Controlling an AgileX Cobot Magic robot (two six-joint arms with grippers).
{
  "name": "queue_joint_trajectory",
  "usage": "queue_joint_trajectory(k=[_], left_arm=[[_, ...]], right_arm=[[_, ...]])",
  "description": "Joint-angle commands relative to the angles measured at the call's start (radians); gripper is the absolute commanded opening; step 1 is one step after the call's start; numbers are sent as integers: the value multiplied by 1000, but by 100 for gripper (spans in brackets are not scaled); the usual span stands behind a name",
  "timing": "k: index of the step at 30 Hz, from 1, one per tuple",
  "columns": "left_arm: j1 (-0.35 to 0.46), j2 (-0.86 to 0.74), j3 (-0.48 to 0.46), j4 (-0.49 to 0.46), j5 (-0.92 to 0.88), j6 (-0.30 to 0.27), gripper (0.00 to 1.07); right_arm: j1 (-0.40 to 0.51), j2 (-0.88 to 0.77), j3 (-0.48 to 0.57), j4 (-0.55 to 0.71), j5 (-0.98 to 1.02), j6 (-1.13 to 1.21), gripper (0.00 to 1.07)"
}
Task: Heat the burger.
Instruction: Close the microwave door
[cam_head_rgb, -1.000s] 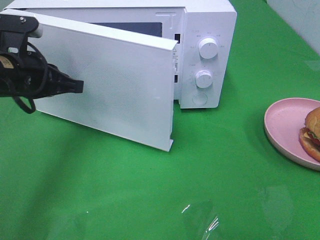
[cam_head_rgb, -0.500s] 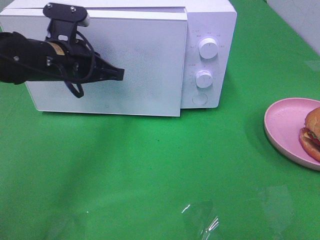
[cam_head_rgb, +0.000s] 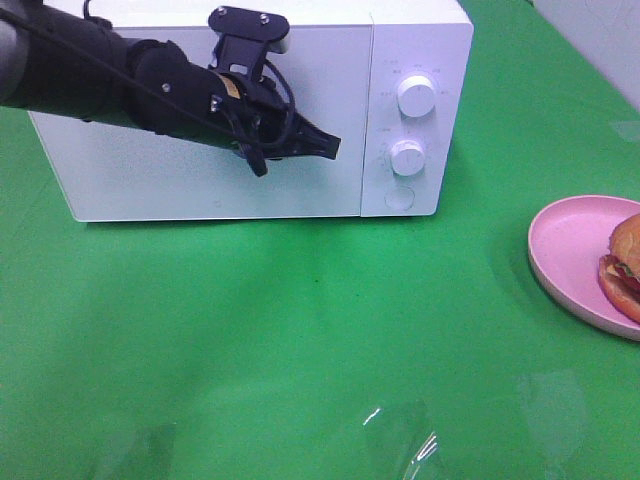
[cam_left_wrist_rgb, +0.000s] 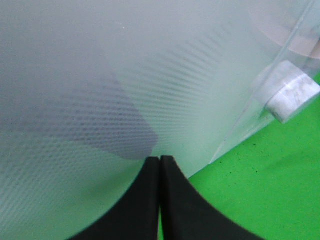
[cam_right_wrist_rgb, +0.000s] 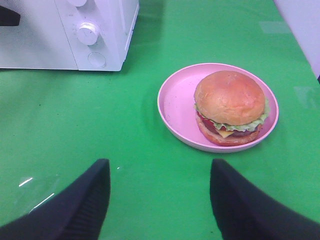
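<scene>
The burger sits on a pink plate at the table's right edge, outside the white microwave. The microwave door stands closed. My left gripper is shut, and its tip rests against the door's front near the control panel; in the left wrist view the joined fingertips press on the white door. In the right wrist view the burger lies whole on its plate, beyond my right gripper, which stands open and holds nothing.
The microwave's panel carries two round knobs and a round button. Green cloth covers the table. A glare patch shows near the front edge.
The microwave door has swung from partly open to fully closed. My left arm moved rightward across the door's front with it. The burger, plate and right gripper stayed put.
</scene>
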Motion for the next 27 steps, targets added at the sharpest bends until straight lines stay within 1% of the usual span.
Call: queue_joint_trajectory(k=[1,2,3,4,5,6,7,8,9,10,11,12,13,14,15,16,17,18,19,20,21,22,23,24,25,26,27], left_arm=[[24,31,-113,-3,-88,-2,0],[24,31,-113,-3,-88,-2,0],[20,27,-128,-3,-45,-2,0],[8,13,-151,-3,52,-1,0],[8,13,-151,-3,52,-1,0],[-5,-3,-167,-2,140,-1,0],[-5,-3,-167,-2,140,-1,0],[-16,-25,-178,-1,232,-1,0],[-16,-25,-178,-1,232,-1,0],[-18,-55,-181,-1,333,-1,0],[-18,-55,-181,-1,333,-1,0],[-18,-85,-181,-1,441,-1,0],[-18,-85,-181,-1,441,-1,0],[-17,-113,-181,10,545,-1,0],[-17,-113,-181,10,545,-1,0],[-11,-144,-181,22,654,-1,0],[-11,-144,-181,22,654,-1,0],[-10,-159,-181,25,718,-2,0],[-10,-182,-181,37,834,-2,0],[-10,-182,-181,37,834,-2,0],[-10,-201,-181,50,948,-2,0],[-10,-201,-181,50,948,-2,0],[-10,-217,-181,70,1024,-5,0],[-10,-217,-181,70,1024,-5,0],[-10,-236,-181,103,1118,-13,0],[-10,-236,-181,103,1118,-13,0],[-10,-250,-181,138,1191,-15,0]], right_arm=[[-7,-27,3,-2,-13,-7,56],[-7,-27,3,-2,-13,-7,56],[-7,-27,3,-2,-13,-7,56],[-7,-27,3,-2,-13,-7,56],[-7,-27,3,-2,-13,-7,56],[-7,-27,3,-2,-13,-7,56],[-7,-27,3,-2,-13,-7,56],[-7,-27,3,-2,-13,-7,56],[-7,-27,3,-2,-13,-7,56],[-7,-27,3,-2,-13,-7,56],[-7,-27,3,-2,-13,-7,56],[-7,-27,3,-2,-13,-7,56],[-7,-27,3,-2,-13,-7,56],[-7,-27,3,-2,-13,-7,56],[-7,-27,3,-2,-13,-7,56],[-7,-27,3,-2,-13,-7,56],[-7,-27,3,-2,-13,-7,56],[-7,-27,3,-2,-13,-7,56],[-7,-27,3,-2,-13,-7,56],[-7,-27,3,-2,-13,-7,56],[-7,-27,3,-2,-13,-7,56],[-7,-27,3,-2,-13,-7,56],[-7,-27,3,-2,-13,-7,56],[-7,-27,3,-2,-13,-7,56],[-7,-27,3,-2,-13,-7,56],[-7,-27,3,-2,-13,-7,56],[-7,-27,3,-2,-13,-7,56]])
